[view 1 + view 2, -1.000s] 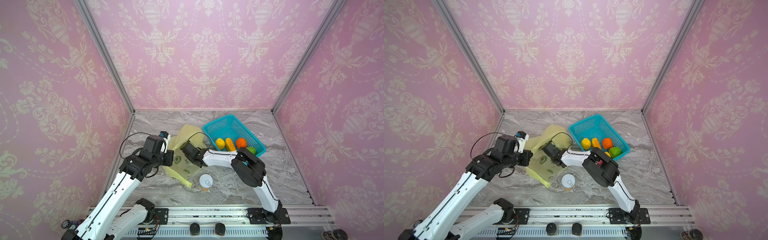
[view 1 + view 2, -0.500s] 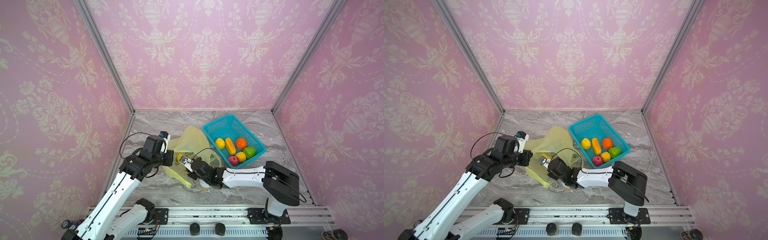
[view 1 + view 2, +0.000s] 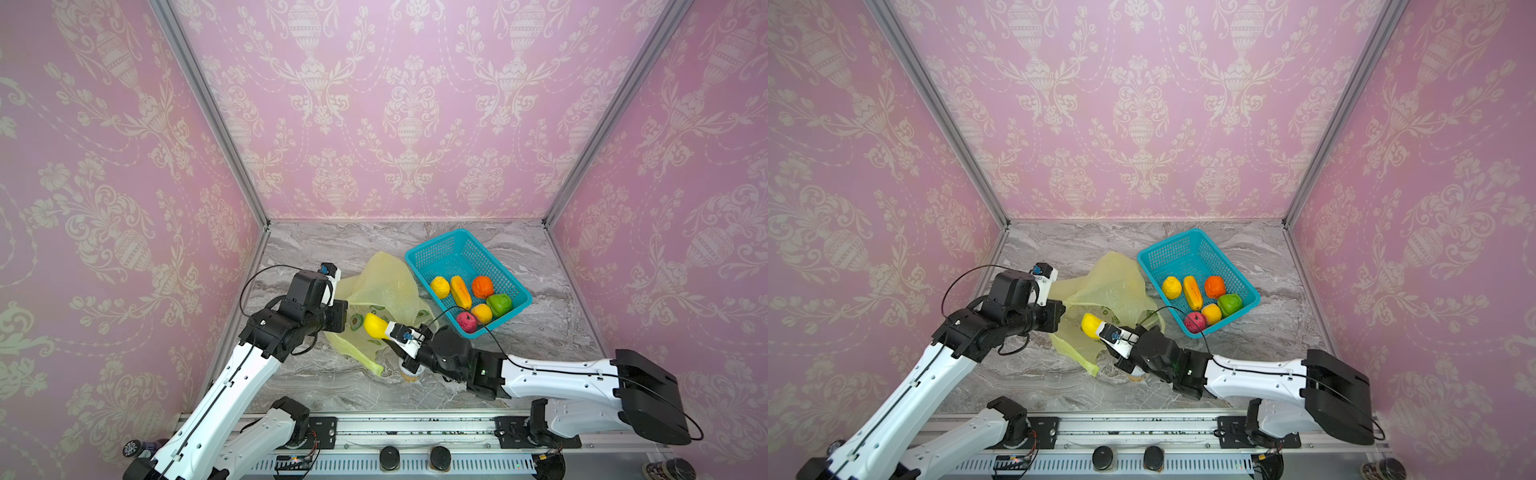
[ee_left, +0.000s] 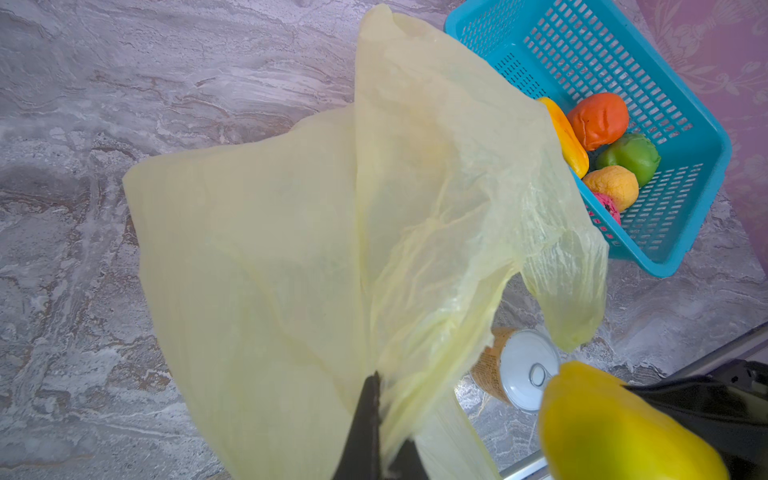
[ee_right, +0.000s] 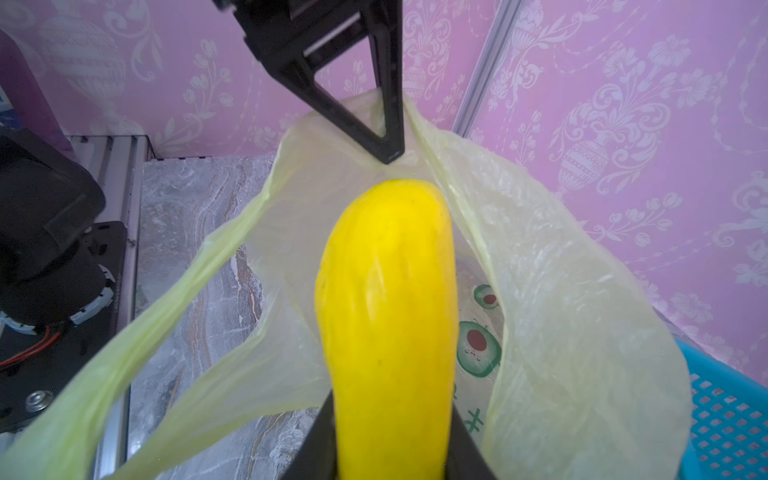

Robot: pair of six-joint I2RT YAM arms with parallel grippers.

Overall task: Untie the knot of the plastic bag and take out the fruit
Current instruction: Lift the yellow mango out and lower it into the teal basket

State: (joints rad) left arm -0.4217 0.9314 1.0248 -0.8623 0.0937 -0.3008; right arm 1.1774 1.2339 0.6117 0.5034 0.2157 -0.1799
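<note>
Metal-lidded can: stands on the marbled tabletop just beneath the right wrist, untouched.
Right fingers: clamped on a smooth, waxy yellow oblong fruit held over the bag's mouth, probably bound for the basket.
Left fingers: pinched tight on the thin, crinkly plastic bag, keeping its mouth raised and open.
Basket: turquoise mesh, with six fruit pieces inside.

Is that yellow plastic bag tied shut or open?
Open: the plastic bag gapes, its edge pinched up by the left gripper, handle strips hanging loose, unknotted.
</note>
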